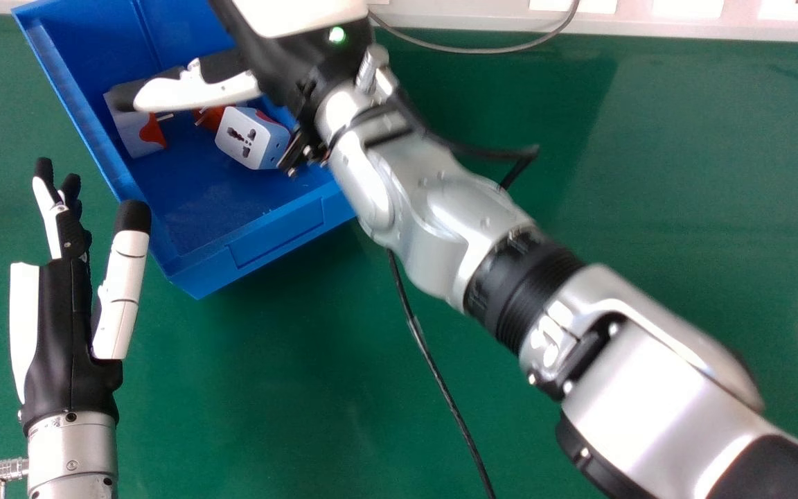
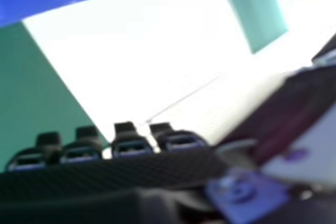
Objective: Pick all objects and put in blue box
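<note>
Universal travel adapter [image 1: 250, 138]: in blue box [image 1: 274, 239], socket face up-ish, nr the R hand's side.
Second adapter [image 1: 137, 135]: white w/ red, also in box, by L wall, partly under thumb tip; contact can't be told.
Orange-red piece [image 1: 210, 118]: btwn the two, mostly hidden.
Box step: prob. the release end of put-in; adapters look delivered.
Next move: lift R hand clear of rim w/o snagging adapters, then check for leftovers.
R hand [image 1: 267, 62]: over box, open, thumb [image 1: 181, 93] straight out toward box's L wall; nothing seen in grip.
R arm [image 1: 433, 222]: runs diagonally from lower R corner up over box's R side.
L hand [image 1: 59, 333]: idle, L of box, fingers straight, holding nothing.
</note>
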Controlling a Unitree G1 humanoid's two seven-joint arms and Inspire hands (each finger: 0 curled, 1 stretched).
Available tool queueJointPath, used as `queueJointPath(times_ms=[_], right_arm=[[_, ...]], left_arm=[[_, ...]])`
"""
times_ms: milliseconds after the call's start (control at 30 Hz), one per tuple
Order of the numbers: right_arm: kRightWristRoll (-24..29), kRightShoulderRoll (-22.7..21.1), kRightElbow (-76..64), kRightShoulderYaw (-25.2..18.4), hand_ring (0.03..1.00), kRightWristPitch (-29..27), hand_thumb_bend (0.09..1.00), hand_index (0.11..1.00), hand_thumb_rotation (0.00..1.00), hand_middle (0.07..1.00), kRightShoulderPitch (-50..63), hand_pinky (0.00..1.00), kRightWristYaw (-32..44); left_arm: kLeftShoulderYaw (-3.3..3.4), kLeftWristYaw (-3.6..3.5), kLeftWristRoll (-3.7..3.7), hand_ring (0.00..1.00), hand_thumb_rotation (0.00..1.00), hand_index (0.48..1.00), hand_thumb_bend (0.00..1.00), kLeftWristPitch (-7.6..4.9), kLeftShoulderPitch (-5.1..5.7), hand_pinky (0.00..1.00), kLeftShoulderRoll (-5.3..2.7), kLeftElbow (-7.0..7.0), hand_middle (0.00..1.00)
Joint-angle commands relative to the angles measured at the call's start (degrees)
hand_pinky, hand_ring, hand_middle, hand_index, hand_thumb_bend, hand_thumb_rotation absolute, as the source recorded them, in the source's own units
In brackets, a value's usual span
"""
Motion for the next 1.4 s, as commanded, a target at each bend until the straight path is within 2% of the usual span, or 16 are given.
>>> queueJointPath(times_ms=[0, 67, 100, 233, 333, 533, 700, 967, 1233, 1367], right_arm=[[-1.05, -5.21, -17.47, -0.91, 1.0, -0.28, 0.521, 1.0, 0.76, 1.0, 13.08, 1.0, -1.55], [-1.65, -7.16, -24.63, -1.47, 1.0, -0.08, 0.523, 1.0, 0.65, 1.0, 18.89, 1.0, -0.97], [-1.87, -8.02, -28.08, -1.76, 1.0, -0.02, 0.519, 1.0, 0.64, 1.0, 21.87, 1.0, -0.68], [-2.91, -11.57, -40.97, -2.53, 1.0, 0.58, 0.503, 1.0, 0.69, 1.0, 32.95, 1.0, 0.75], [-3.15, -15.18, -48.85, -3.53, 1.0, 0.35, 0.501, 1.0, 0.7, 1.0, 40.1, 1.0, 2.44], [-3.38, -22.47, -61.68, -8.61, 1.0, 0.36, 0.512, 1.0, 0.73, 1.0, 52.32, 1.0, 6.94], [-4.05, -26.95, -63.57, -13.63, 1.0, 0.12, 0.514, 1.0, 0.72, 1.0, 59.08, 1.0, 8.05], [-6.29, -28.41, -58.54, -17.29, 1.0, 2.94, 0.52, 1.0, 0.73, 1.0, 61.76, 1.0, 9.21], [-10.84, -25.11, -47.71, -14.9, 1.0, 8.3, 0.524, 1.0, 0.76, 1.0, 56.01, 1.0, 9.19], [-10.47, -23.97, -41.13, -13.68, 1.0, 8.62, 0.528, 1.0, 0.75, 1.0, 51.77, 1.0, 9.99]], left_arm=[[0.41, 0.3, -0.18, 1.0, 1.0, 1.0, 0.7, -0.45, -0.7, 0.98, 0.67, -0.05, 1.0], [0.47, 0.3, -0.15, 1.0, 1.0, 1.0, 0.73, -0.49, -0.64, 0.98, 0.63, -0.17, 1.0], [0.47, 0.34, -0.1, 1.0, 1.0, 1.0, 0.74, -0.51, -0.61, 0.98, 0.59, -0.21, 1.0], [0.49, 0.38, 0.0, 1.0, 1.0, 1.0, 0.66, -0.4, -0.15, 0.98, 0.45, -0.74, 1.0], [0.62, 0.3, -0.08, 1.0, 1.0, 1.0, 0.64, -0.57, 0.26, 0.98, 0.49, -0.86, 1.0], [0.92, -0.04, -0.29, 1.0, 1.0, 1.0, 0.7, -0.25, 1.11, 0.98, 0.61, -1.77, 1.0], [1.18, -0.44, -0.53, 1.0, 1.0, 1.0, 0.73, -0.23, 1.48, 0.97, 0.87, -1.98, 1.0], [1.4, -0.71, -0.28, 1.0, 1.0, 1.0, 0.72, -0.1, 1.77, 0.97, 0.82, -2.6, 1.0], [1.28, -0.75, 0.09, 1.0, 1.0, 1.0, 0.71, 0.38, 1.63, 0.97, 0.72, -3.06, 1.0], [1.09, -0.66, 0.38, 1.0, 1.0, 1.0, 0.7, 0.74, 1.54, 0.97, 0.65, -3.24, 1.0]])
